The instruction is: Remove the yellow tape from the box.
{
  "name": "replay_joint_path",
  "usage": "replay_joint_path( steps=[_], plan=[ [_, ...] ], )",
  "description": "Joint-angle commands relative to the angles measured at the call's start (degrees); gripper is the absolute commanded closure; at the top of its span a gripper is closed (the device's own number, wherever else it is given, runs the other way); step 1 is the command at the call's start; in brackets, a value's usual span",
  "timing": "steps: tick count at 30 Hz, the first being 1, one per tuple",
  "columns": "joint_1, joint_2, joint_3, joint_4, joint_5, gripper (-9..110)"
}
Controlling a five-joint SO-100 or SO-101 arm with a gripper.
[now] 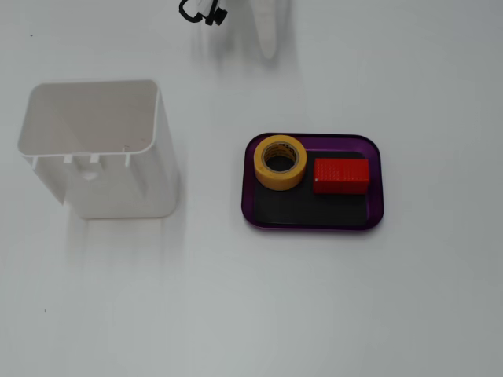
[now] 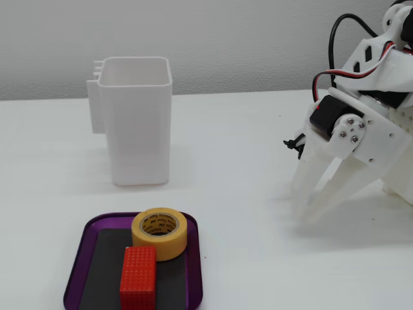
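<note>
The yellow tape (image 1: 280, 162) is a ring-shaped roll lying flat in the purple box (image 1: 314, 222), at its left end in a fixed view. It nearly touches a red block (image 1: 341, 175) beside it. Both also show in the other fixed view, the tape (image 2: 159, 233) behind the block (image 2: 138, 276) in the box (image 2: 78, 266). My gripper (image 2: 301, 210) rests near the table at the right, far from the box and empty, its white fingers closed. Only a fingertip (image 1: 269, 47) shows at the top edge from above.
A tall white plastic container (image 1: 98, 149) stands open-topped to the left of the box, also seen at the back in the other fixed view (image 2: 137, 123). The arm's body and black cables (image 2: 361, 71) are at the right edge.
</note>
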Motion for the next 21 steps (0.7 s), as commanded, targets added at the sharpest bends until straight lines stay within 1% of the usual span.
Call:
replay_joint_path(
  steps=[1,21],
  plan=[
    [0.2,5.6,0.1,-0.8,0.4,102],
    [0.4,5.6,-0.4,-0.8,-0.4,102]
  ],
)
